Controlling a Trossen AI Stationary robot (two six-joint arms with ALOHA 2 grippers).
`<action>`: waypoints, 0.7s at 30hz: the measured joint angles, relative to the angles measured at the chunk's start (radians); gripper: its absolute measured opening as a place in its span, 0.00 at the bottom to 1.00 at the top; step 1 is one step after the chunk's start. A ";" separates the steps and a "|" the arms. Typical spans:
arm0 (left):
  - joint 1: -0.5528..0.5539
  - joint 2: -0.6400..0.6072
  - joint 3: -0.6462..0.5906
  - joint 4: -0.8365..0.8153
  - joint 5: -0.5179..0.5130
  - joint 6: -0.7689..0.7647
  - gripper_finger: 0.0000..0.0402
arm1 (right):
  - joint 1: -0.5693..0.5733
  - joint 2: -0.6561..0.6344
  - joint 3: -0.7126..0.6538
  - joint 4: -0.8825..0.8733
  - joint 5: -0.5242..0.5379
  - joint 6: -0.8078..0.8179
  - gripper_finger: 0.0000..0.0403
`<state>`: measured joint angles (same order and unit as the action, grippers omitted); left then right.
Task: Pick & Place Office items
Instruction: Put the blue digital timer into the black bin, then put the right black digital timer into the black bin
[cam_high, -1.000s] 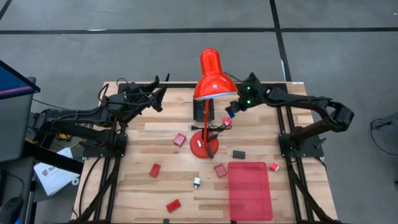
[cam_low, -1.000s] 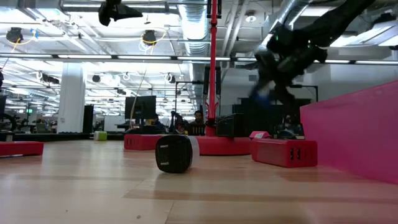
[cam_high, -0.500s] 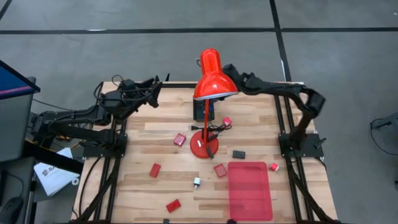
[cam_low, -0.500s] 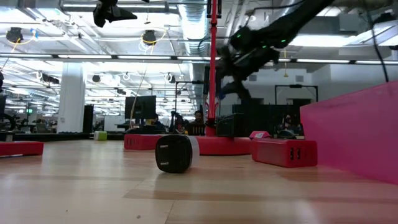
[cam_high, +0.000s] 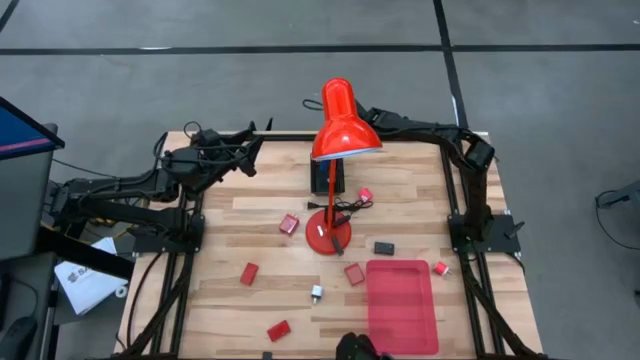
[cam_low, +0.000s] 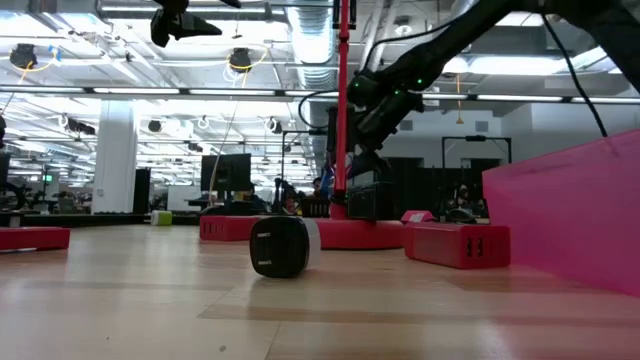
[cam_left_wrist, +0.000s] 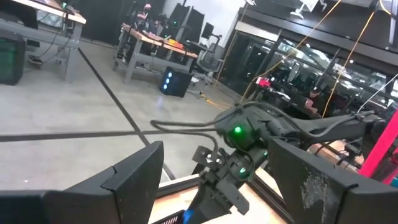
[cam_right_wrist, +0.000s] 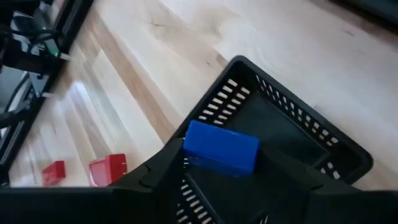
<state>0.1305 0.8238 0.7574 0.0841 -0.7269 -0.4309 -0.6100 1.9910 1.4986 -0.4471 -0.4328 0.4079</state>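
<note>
a black mesh basket (cam_right_wrist: 298, 134) sits on the counter (cam_high: 250, 215) behind the lamp (cam_high: 338, 130). above it, a blue block (cam_right_wrist: 221, 147) lies between the right claw's (cam_right_wrist: 233, 180) parted fingers; whether they still pinch it is unclear. left claw (cam_high: 252, 150) hangs open, empty. red blocks (cam_high: 289, 225) dot the counter.

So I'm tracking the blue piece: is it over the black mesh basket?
Yes, in the right wrist view the blue block sits between the right tool's fingers directly above the black mesh basket.
</note>
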 joint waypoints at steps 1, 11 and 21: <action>0.000 0.000 0.000 0.000 0.001 0.000 0.71 | 0.001 0.003 0.000 0.000 0.000 0.000 0.42; 0.000 0.000 0.000 -0.027 0.045 -0.019 0.71 | -0.003 -0.024 0.003 0.012 0.040 0.000 0.54; -0.001 0.001 0.000 -0.052 0.053 -0.019 0.71 | -0.015 -0.079 0.000 -0.065 0.090 -0.029 0.64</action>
<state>0.1299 0.8246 0.7574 0.0325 -0.6740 -0.4500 -0.6254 1.9125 1.4982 -0.5123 -0.3427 0.3788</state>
